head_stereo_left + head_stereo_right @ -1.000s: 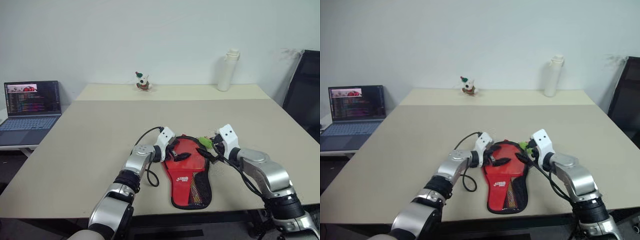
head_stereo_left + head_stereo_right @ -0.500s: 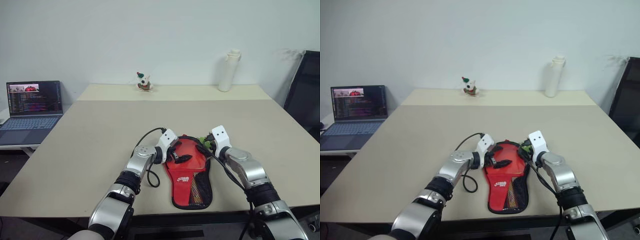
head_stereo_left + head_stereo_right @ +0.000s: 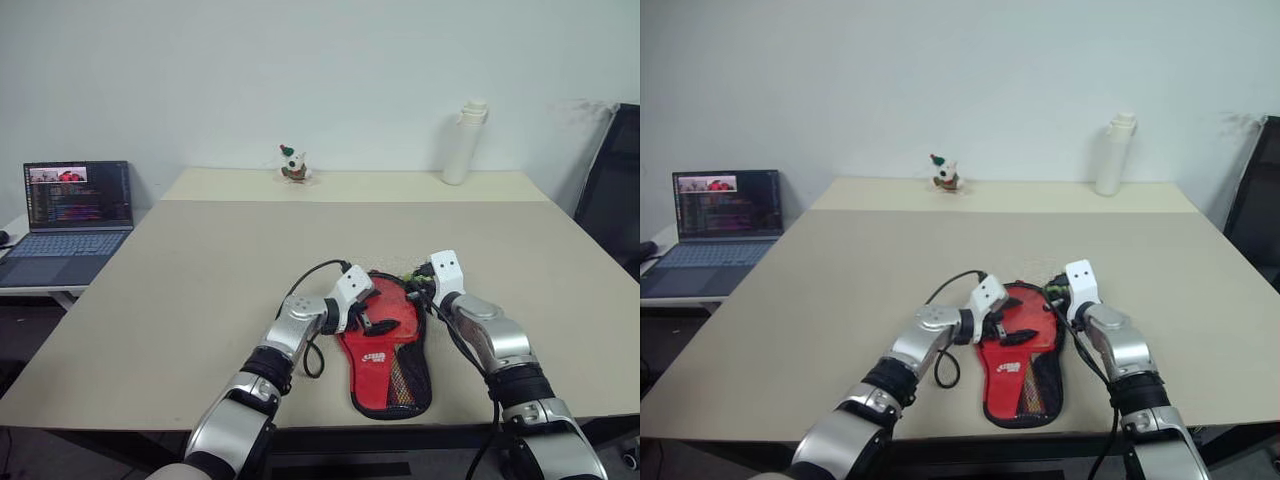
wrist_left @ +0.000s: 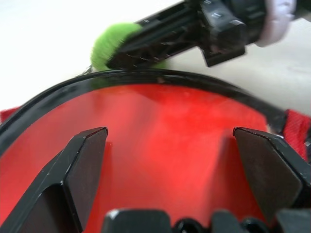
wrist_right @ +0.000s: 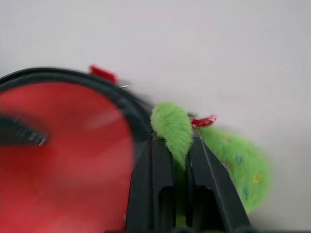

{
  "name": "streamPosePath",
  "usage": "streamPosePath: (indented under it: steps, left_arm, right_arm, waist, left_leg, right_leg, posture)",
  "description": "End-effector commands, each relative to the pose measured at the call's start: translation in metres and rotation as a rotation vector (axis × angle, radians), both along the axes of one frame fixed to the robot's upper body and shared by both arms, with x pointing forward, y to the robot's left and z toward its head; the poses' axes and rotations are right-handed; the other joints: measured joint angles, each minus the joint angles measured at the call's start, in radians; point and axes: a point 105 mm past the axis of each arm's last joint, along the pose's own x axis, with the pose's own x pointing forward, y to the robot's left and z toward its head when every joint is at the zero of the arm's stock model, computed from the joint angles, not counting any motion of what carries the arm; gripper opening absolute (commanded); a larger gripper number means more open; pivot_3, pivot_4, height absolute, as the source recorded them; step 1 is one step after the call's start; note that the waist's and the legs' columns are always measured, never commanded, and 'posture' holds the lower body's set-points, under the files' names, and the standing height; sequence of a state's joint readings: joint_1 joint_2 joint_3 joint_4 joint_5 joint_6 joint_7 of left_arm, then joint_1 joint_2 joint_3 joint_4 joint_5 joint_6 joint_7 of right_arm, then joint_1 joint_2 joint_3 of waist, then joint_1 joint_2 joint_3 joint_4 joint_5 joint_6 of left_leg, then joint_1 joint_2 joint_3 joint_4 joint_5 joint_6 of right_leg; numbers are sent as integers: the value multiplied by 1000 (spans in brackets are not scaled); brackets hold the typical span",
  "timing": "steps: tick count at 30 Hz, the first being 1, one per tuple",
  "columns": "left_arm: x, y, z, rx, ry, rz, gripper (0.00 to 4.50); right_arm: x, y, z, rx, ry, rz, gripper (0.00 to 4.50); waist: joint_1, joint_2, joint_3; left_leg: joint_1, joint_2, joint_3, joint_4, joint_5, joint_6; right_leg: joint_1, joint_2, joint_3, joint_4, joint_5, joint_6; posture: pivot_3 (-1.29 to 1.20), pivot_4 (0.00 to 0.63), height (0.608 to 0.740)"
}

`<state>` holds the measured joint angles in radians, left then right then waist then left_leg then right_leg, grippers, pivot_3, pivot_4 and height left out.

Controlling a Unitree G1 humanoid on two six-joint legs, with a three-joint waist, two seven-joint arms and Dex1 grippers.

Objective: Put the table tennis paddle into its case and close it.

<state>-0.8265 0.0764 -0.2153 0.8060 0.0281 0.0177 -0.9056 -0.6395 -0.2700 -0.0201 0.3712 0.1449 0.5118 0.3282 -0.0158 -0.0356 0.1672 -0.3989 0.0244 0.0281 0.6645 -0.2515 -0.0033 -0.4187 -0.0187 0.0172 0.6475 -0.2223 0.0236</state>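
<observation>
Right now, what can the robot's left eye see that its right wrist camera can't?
The left eye view takes in the whole table, with a laptop, a white bottle, a little toy figure, and the left end effector open over the case.

The right wrist view shows close up that the right end effector is shut on the fuzzy green pull tag.

Both show the red-and-black case and the pale table.

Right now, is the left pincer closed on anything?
No, in the left wrist view the left pincer stands wide open over the red face of the case, with nothing between its fingers.
</observation>
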Motion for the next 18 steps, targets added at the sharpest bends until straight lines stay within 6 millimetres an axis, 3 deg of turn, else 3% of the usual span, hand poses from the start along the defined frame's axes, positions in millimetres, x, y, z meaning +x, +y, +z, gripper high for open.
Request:
streamPosePath:
  steps: [1,11,18]
  left_arm:
    - [-11,-10,-24,60,55,-35,4500]
    - [-16,-7,-36,81,85,-42,4500]
    - [-20,-8,-42,83,100,-42,4500]
  right_arm:
    - [-1,-4,16,40,-42,-20,56]
    - [-10,-19,21,61,-30,-55,56]
    - [-38,-39,23,-4,-5,-3,56]
  waist:
    - [0,0,0]
    - [0,5,-3]
    - [5,8,-5]
  left_leg:
    - [0,0,0,0,0,0]
    - [0,0,0,0,0,0]
    - [0,0,0,-1,0,0]
  right_leg:
    - [0,0,0,0,0,0]
    - [0,0,0,0,-1,2]
    - [0,0,0,-1,-3,5]
  posture:
    - [0,150,740]
    - [0,150,740]
    - [0,150,740]
